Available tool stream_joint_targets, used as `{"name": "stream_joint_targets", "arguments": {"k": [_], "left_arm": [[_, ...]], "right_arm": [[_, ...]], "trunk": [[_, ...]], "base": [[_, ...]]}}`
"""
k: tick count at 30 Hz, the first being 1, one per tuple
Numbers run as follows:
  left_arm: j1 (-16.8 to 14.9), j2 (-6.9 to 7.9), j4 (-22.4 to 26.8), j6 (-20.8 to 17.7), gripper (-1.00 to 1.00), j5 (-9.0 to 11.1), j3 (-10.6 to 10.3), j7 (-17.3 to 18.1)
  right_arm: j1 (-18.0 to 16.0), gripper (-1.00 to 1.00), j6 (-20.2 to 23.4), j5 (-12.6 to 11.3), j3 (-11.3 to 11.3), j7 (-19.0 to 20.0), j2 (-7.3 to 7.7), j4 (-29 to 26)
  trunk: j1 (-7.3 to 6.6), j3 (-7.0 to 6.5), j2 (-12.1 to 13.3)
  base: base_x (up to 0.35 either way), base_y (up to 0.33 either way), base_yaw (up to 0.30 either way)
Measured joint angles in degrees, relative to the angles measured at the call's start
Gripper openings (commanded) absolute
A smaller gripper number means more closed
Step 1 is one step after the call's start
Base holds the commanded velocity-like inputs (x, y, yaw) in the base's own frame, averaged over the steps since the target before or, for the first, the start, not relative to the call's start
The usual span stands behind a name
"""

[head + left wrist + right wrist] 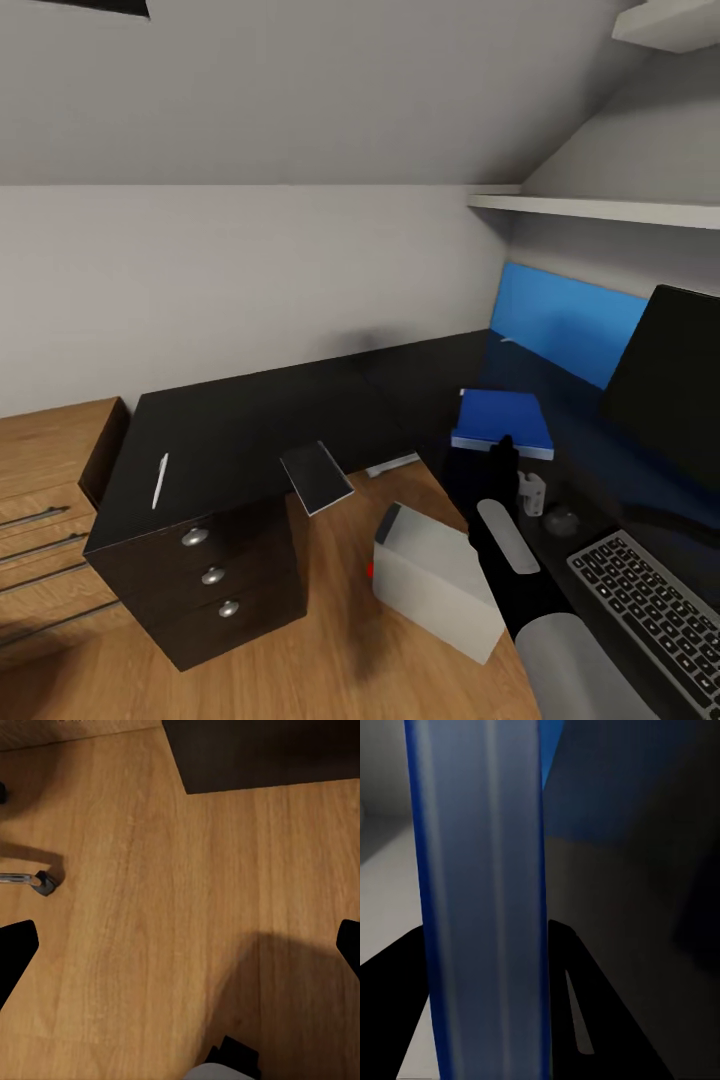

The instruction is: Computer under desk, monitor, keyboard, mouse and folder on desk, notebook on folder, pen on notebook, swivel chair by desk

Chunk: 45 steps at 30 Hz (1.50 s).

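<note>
The blue folder [503, 418] is held just above the black desk [250, 420], left of the monitor [668, 385]. My right gripper [503, 452] is at the folder's near edge. In the right wrist view the folder's edge [480, 907] runs between the black fingers [394, 1009], and the right gripper [487, 930] is shut on it. The keyboard [650, 610] lies in front of the monitor. A small dark rounded shape, seemingly the mouse [563, 520], sits between keyboard and folder. A dark notebook [316, 477] overhangs the desk's edge and a white pen [160, 480] lies on the left wing. The computer [436, 582] stands on the floor. My left gripper [180, 949] hangs open over the wood floor.
A light wooden cabinet [45, 480] adjoins the desk's left end. A white shelf [600, 208] and a blue wall panel [565, 325] are above the right wing. A small pale object [532, 492] sits by the mouse. A chrome chair leg with a caster [41, 881] shows on the floor.
</note>
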<state>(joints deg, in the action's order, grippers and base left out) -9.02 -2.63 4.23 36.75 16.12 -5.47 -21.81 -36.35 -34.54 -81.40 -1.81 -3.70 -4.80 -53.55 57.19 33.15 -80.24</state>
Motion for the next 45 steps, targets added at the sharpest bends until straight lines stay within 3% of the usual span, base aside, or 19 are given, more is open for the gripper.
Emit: {"name": "stream_joint_targets", "arguments": {"k": [13, 20, 24, 33, 45], "left_arm": [[0.0, 0.00, 0.2, 0.1, 1.00, 0.0, 0.0, -0.1], [0.0, -0.07, 0.3, 0.0, 1.00, 0.1, 0.1, -0.2], [0.0, -0.03, 0.3, -0.1, 1.00, 0.1, 0.1, -0.2], [0.0, -0.06, 0.4, -0.3, 1.00, 0.1, 0.1, -0.2], [0.0, -0.09, 0.4, -0.3, 1.00, 0.1, 0.1, -0.2]], "right_arm": [[0.0, -1.00, -0.5, 0.7, 0.0, 1.5, 0.02, -0.2], [0.4, -1.00, -0.5, 0.9, 0.0, 13.2, -0.04, -0.2], [0.7, -1.00, -0.3, 0.6, 0.0, 15.7, -0.05, -0.2], [1.0, -1.00, 0.0, -0.9, 0.1, 15.3, 0.06, -0.2], [1.0, -1.00, 0.2, -0.9, 0.0, 12.8, 0.12, -0.2]], "trunk": [[0.00, 0.00, 0.0], [0.00, 0.00, 0.0], [0.87, 0.71, -1.6], [2.85, 2.33, -5.2], [5.49, 4.49, -10.0]], "base": [[0.000, 0.000, 0.000], [0.000, 0.000, 0.000], [0.000, 0.000, 0.000], [0.000, 0.000, 0.000], [0.000, 0.000, 0.000]]}}
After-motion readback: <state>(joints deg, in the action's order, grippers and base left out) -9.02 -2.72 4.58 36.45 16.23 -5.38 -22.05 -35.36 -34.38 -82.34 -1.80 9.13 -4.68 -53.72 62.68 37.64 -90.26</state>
